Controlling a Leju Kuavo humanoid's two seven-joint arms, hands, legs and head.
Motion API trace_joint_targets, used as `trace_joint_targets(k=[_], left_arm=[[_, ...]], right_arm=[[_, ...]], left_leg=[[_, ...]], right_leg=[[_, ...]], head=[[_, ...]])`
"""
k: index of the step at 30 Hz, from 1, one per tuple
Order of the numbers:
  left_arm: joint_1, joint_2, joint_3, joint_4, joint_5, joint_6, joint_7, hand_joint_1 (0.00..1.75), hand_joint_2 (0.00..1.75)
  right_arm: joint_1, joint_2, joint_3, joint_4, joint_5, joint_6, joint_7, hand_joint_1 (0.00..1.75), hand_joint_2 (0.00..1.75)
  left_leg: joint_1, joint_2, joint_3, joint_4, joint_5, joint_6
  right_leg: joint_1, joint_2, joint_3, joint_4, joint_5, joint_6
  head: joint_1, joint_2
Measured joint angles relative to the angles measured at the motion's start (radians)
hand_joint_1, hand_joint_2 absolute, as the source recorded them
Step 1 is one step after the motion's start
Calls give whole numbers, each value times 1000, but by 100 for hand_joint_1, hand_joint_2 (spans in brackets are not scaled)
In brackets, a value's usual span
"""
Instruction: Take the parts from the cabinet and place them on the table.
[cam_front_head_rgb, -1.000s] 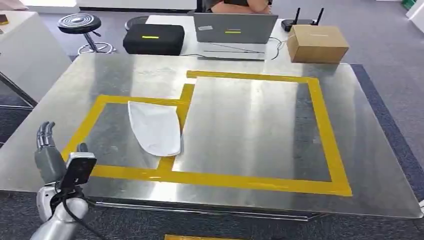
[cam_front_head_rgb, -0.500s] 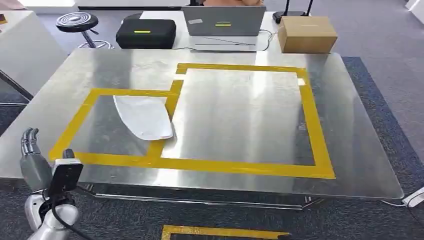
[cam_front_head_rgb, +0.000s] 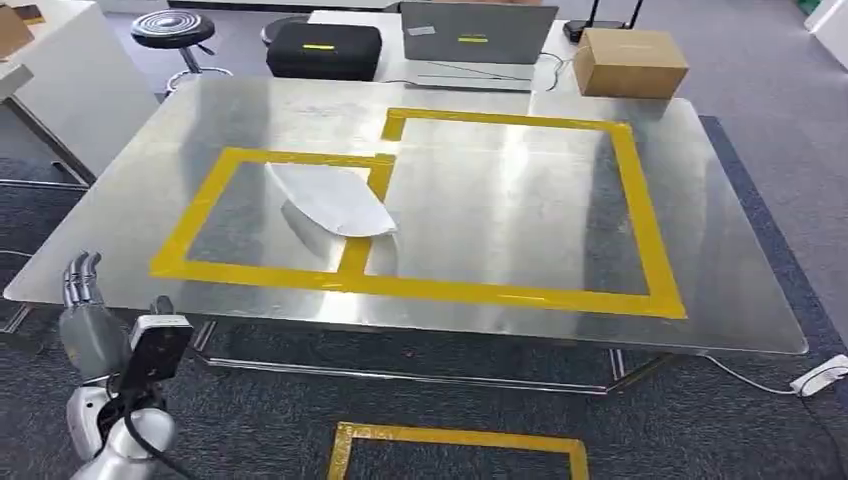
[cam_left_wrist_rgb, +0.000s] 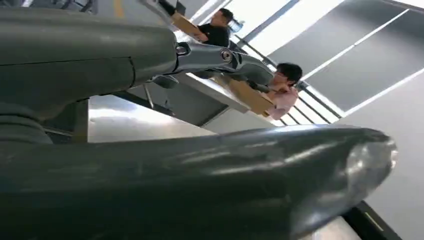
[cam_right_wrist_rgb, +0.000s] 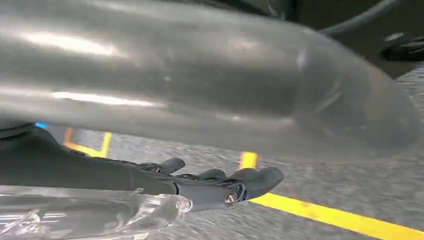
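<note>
- Head view: the white part (cam_front_head_rgb: 333, 199), a curved leaf-shaped piece, lies on the metal table (cam_front_head_rgb: 480, 210) at about 10 o'clock from the table's middle. It sits inside the smaller yellow tape rectangle (cam_front_head_rgb: 200, 205), with its rounded tip reaching over the tape strip shared with the larger yellow tape rectangle (cam_front_head_rgb: 645, 200).
- My left hand (cam_front_head_rgb: 88, 318) is raised at 8 o'clock in the head view, off the near table edge and well apart from the part. Its fingers are straight and side by side, holding nothing.
- Right wrist view: my right hand (cam_right_wrist_rgb: 220, 182) hangs above grey carpet with yellow floor tape (cam_right_wrist_rgb: 330, 214). Its dark fingers are stretched out and nothing sits between them; a clear plastic piece (cam_right_wrist_rgb: 100, 210) shows beside it, though I cannot tell what it is.
- At 12 o'clock beyond the table stand a black case (cam_front_head_rgb: 323, 50), a laptop (cam_front_head_rgb: 478, 38) and a cardboard box (cam_front_head_rgb: 632, 62); a stool (cam_front_head_rgb: 180, 30) is at 11 o'clock.
</note>
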Motion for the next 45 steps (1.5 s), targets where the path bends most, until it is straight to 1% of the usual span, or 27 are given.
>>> trace_joint_targets(k=[1,2,5,6,7,10,11,13,15,16,17,18,21,23,25,26,28,30,31,32,33,36,37,39,41,43,45], left_arm=[[-2,-7,-3,-3,-2,0,1,0,0],[-9,-12,-8,-5,-2,0,3,0,0],[-17,-27,-29,-5,-3,-5,4,0,0],[-17,-27,-31,-4,-3,-6,5,0,0],[-19,-29,-34,-4,-3,-6,5,0,0],[-29,-35,-44,-3,-3,-10,5,0,0],[-29,-35,-45,-1,-4,-13,5,0,0],[-30,-35,-49,4,-10,-15,5,0,0],[-35,-35,-59,7,-17,-16,5,0,0],[-40,-38,-64,9,-19,-16,8,0,0],[-48,-42,-71,9,-20,-16,10,0,0],[-49,-45,-75,10,-20,-14,13,0,0],[-34,-41,-74,16,-18,-10,18,0,0],[-34,-42,-75,18,-17,-9,21,0,0],[-33,-43,-75,18,-16,-8,21,0,0],[-32,-42,-75,19,-16,-7,22,0,0],[-28,-40,-75,21,-8,-3,24,0,0],[-19,-37,-73,21,8,6,29,0,0],[-14,-35,-71,21,24,9,29,0,0],[-8,-32,-67,21,42,12,29,0,0],[-1,-27,-64,20,55,15,29,0,0],[31,0,-40,17,93,14,23,0,0],[42,10,-31,17,102,11,18,0,0],[43,22,-16,16,109,5,10,0,0],[46,31,-4,15,130,5,8,0,0],[55,39,14,15,156,1,-2,0,0],[59,50,36,14,169,-7,-8,0,0]], right_arm=[[-2,-7,0,1,3,-2,19,0,0],[0,-8,0,1,7,-5,42,0,0],[-4,-11,0,3,21,-10,80,0,0],[-3,-10,0,3,22,-10,85,0,0],[-4,-14,0,4,23,-11,87,0,0],[-2,-16,1,5,29,-14,90,0,0],[-2,-16,3,5,36,-13,93,0,0],[-3,-16,10,5,45,-4,103,0,0],[-4,-17,20,5,53,2,130,0,0],[-5,-22,23,5,58,3,141,0,0],[-3,-27,27,5,63,3,150,0,0],[-3,-27,35,5,72,5,156,0,0],[1,-28,55,6,87,9,164,0,0],[7,-32,64,8,89,12,166,0,0],[9,-32,73,9,91,14,170,0,0],[8,-32,77,9,99,15,177,0,0],[7,-32,89,10,109,15,186,0,0],[8,-32,98,10,111,11,182,0,0],[8,-32,103,10,111,7,175,0,0],[9,-34,105,10,109,1,168,0,0],[9,-34,106,10,103,-5,159,0,0],[1,-24,106,10,91,-21,144,0,0],[-2,-20,106,10,87,-28,144,0,0],[-2,-18,105,10,85,-34,143,0,0],[-3,-16,105,10,80,-44,136,0,0],[-11,-6,105,10,68,-60,134,0,0],[-20,5,105,10,63,-71,137,0,0]], left_leg=[[2,-2,-7,2,10,-2],[-2,-8,-11,3,17,-7],[5,-25,-17,-6,43,-27],[6,-30,-25,0,42,-31],[3,-17,-39,20,-2,-35],[12,9,-95,224,-174,-54],[15,10,-105,278,-184,-59],[21,11,-75,286,-125,-69],[29,29,21,168,-64,-83],[37,64,85,88,-74,-92],[35,75,132,12,-104,-91],[31,72,126,2,-118,-59],[23,59,104,8,-95,-27],[23,47,82,8,-73,-10],[17,28,49,8,-47,-3],[13,20,32,9,-35,-2],[7,1,2,10,-11,-1],[5,-22,-23,10,11,-5],[7,-34,-31,11,22,-8],[3,-40,-41,11,32,-14],[5,-49,-44,10,44,-18],[8,-75,-53,-5,78,-44],[10,-51,-60,4,53,-43],[12,-4,-92,98,-79,-58],[14,8,-122,244,-165,-73],[22,11,-114,310,-125,-84],[29,22,-42,245,-45,-94]], right_leg=[[2,37,64,-98,-40,-16],[-1,39,101,-159,-50,-11],[10,22,83,-152,-37,-20],[-5,8,76,-164,-20,-27],[-4,1,68,-165,-8,-32],[-6,-27,25,-164,28,-35],[-6,-34,12,-163,37,-32],[-11,-54,-17,-158,56,-23],[-18,-70,-45,-144,68,-10],[-13,-74,-53,-131,73,-3],[-12,-82,-66,-118,73,4],[-9,-89,-69,-114,81,13],[-20,-102,-69,-126,108,27],[-22,-49,-91,-66,5,31],[-18,-29,-135,100,-111,28],[-16,-29,-148,169,-139,24],[-8,-27,-114,181,-109,11],[-1,-12,-9,52,-43,-8],[2,30,60,-45,-38,-20],[2,58,115,-127,-75,-29],[2,56,125,-149,-76,-13],[7,30,101,-151,-52,-28],[1,12,95,-156,-37,-36],[1,-15,69,-157,-13,-46],[1,-46,38,-156,10,-47],[1,-74,5,-153,33,-43],[-3,-101,-30,-142,51,-33]], head=[[0,0],[-2,0],[4,0],[4,0],[1,0],[-11,0],[-12,0],[-12,0],[-12,0],[-15,0],[-20,0],[-14,0],[-15,0],[-14,0],[-3,0],[-4,0],[-4,0],[-3,0],[-4,0],[-4,0],[-5,0],[-2,0],[-3,0],[-14,0],[-13,0],[-13,0],[-13,0]])
